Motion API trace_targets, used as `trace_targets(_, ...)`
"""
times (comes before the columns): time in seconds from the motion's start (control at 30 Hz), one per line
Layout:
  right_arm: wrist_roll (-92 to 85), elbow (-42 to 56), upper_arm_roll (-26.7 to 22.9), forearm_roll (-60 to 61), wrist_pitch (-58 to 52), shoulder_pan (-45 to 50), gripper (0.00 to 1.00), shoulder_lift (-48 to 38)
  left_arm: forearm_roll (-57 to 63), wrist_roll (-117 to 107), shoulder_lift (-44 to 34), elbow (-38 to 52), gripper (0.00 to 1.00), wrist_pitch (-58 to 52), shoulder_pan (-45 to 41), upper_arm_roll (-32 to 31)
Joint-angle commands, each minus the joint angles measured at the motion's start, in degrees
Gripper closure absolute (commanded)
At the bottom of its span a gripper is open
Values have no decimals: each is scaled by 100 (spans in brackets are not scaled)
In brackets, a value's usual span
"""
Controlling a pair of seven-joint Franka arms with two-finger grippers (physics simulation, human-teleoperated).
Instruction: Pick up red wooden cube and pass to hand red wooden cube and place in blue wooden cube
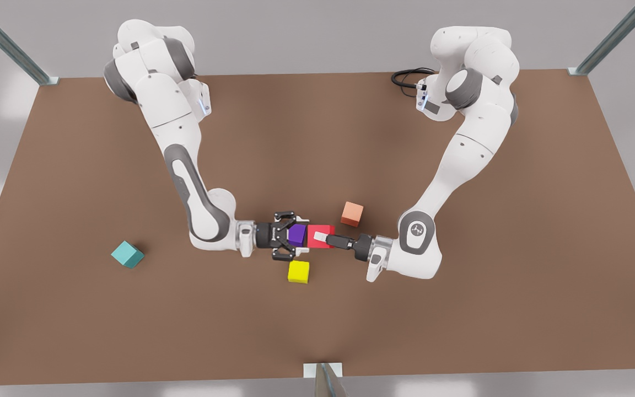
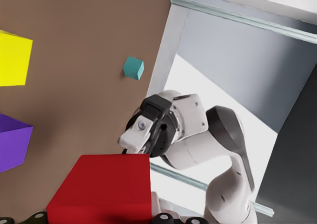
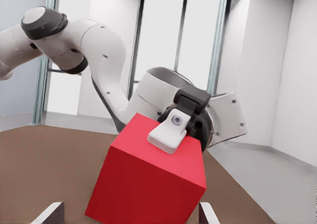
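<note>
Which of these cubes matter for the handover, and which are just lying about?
In the job: red wooden cube, clamped by the left gripper mid-table; the right arm's hand, open beside it; blue wooden cube.
Lying about: purple cube, yellow cube, salmon-orange cube.

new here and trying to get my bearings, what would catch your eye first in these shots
The red wooden cube at mid-table, pinched in the left claw, which reaches in from the front view's right. Facing it from the other side is the right claw, black, many-fingered and spread open close to the cube. Off alone toward the front view's left sits the blue wooden cube.
</note>
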Motion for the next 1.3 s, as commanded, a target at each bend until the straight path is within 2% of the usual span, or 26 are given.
trace_targets(0.0,-820,12,8,14,130,5,0,6,-46,-3,-2,1,37,300,-86,-46)
trace_targets(0.43,-820,39,333,110,464,-21,0,32,-46,-20,24,107,37,362,-209,-72)
trace_targets(0.5,-820,39,368,119,499,-21,3,32,-72,-20,60,142,37,423,-227,-72)
trace_targets(0.53,-820,39,359,128,499,-21,7,32,-72,-12,60,142,37,423,-227,-72)
trace_targets(0.57,-820,39,368,128,499,-21,16,32,-72,-12,68,142,37,423,-227,-72)
trace_targets(0.6,-820,56,359,128,516,-21,34,32,-81,-12,86,177,37,432,-227,-81)
trace_targets(0.63,-820,56,359,128,525,-21,40,32,-81,-12,86,177,37,432,-227,-72)
trace_targets(0.73,-793,56,368,128,534,-38,40,32,-81,-12,86,177,37,423,-227,-72)
trace_targets(0.77,-785,56,368,128,534,-47,40,24,-81,-12,86,177,30,423,-227,-72)
trace_targets(0.8,-714,65,360,128,534,-47,39,24,-72,-20,86,177,0,423,-227,-72)
trace_targets(1.1,-679,65,368,119,481,-82,39,15,-37,-144,42,177,0,415,-209,-64)
trace_targets(1.27,-600,65,368,119,437,-100,39,-47,-11,-135,16,177,0,213,151,-72)
